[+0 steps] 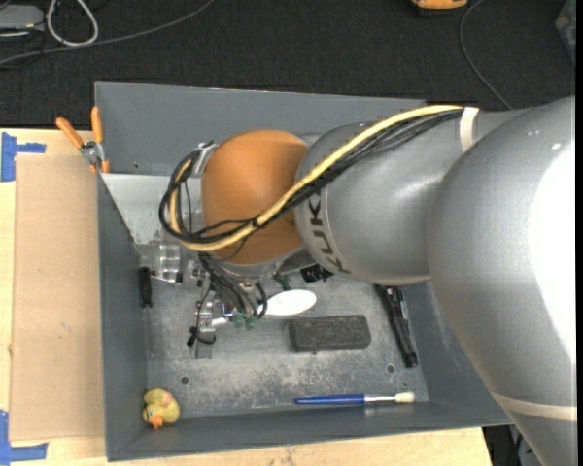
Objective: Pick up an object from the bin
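Bin floor, front to back: by the front wall of the bin (117,357) lay a yellow rubber duck (160,409) and a blue-handled brush (355,399). Behind them sat a dark grey block (328,333), likely light, soft foam, best taken across its short sides. Beside it lay a white oval piece (291,303), probably slick. My pincer (205,328) hung low just left of both; spread or pressed together, I could not tell.

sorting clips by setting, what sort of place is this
Probably a robotics lab bin-picking cell: a grey robot arm reaches into a grey metal bin holding a yellow rubber duck and a blue brush, and loose cables lie on the dark floor behind.
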Robot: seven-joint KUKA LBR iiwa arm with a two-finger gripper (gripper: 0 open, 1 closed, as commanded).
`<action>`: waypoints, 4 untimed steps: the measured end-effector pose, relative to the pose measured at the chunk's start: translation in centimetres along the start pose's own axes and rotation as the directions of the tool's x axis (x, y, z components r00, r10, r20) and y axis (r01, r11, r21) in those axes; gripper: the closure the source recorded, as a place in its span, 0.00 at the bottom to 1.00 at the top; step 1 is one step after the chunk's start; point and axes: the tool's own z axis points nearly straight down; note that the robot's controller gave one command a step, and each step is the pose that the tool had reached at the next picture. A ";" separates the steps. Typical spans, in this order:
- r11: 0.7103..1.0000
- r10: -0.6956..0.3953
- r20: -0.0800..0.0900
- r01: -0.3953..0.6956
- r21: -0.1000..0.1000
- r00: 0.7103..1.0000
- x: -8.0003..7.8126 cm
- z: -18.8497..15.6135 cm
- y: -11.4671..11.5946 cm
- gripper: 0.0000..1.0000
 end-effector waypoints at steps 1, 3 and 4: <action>1.000 0.004 0.007 -0.004 -0.002 1.000 -0.2 -0.4 -0.1 0.00; 0.999 0.032 0.020 -0.032 -0.009 0.999 -7.1 1.5 -7.0 0.00; 0.997 0.076 -0.006 -0.076 0.002 0.997 -6.5 4.8 -13.4 0.00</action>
